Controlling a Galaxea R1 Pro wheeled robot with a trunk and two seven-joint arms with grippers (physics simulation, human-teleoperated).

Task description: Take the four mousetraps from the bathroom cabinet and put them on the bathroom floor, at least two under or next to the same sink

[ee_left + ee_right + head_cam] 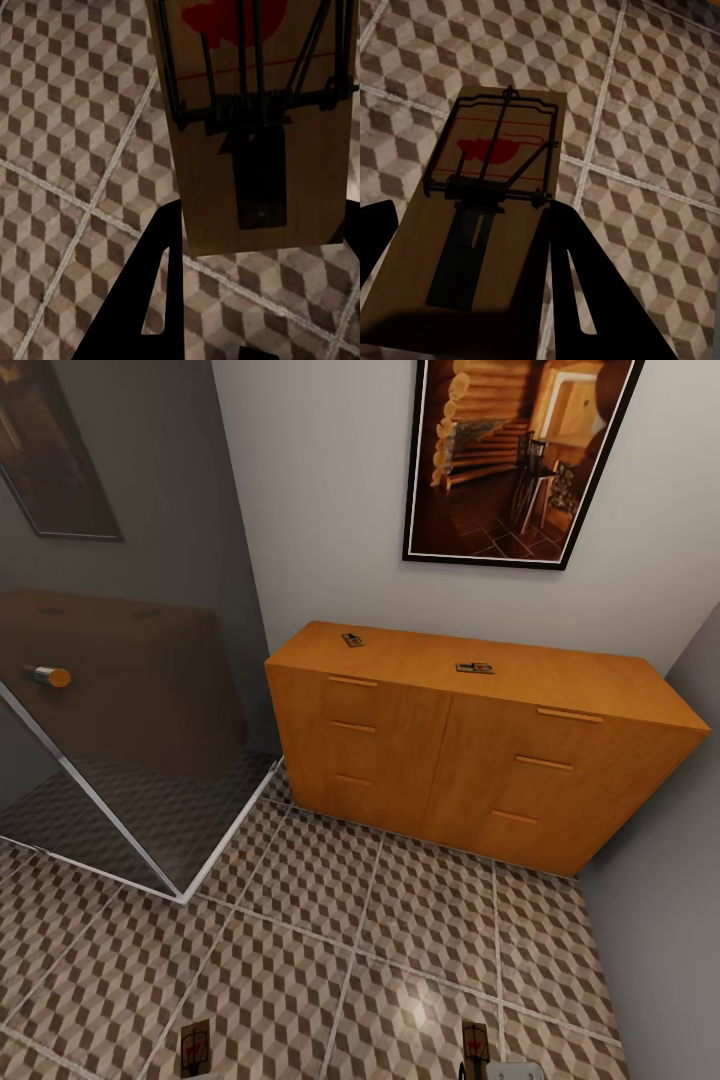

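The orange-brown cabinet [470, 760] stands against the far wall, drawers shut. Two mousetraps lie on its top, one at the left [352, 640] and one near the middle [475, 668]. My left gripper [262, 217] is shut on a third mousetrap [262, 127], held above the cube-patterned bathroom floor [67, 150]. My right gripper [472, 217] is shut on a fourth mousetrap [487, 202] over the same tiles [645, 112]. Both held traps show at the head view's lower edge, the left one [195, 1045] and the right one [475, 1045]. The sink is out of view.
A glass shower enclosure [120, 740] with a chrome-framed corner fills the left side. A grey wall [660, 900] closes the right, beside the cabinet. A framed picture [515, 455] hangs above the cabinet. Open tiled floor [350, 940] lies between me and the cabinet.
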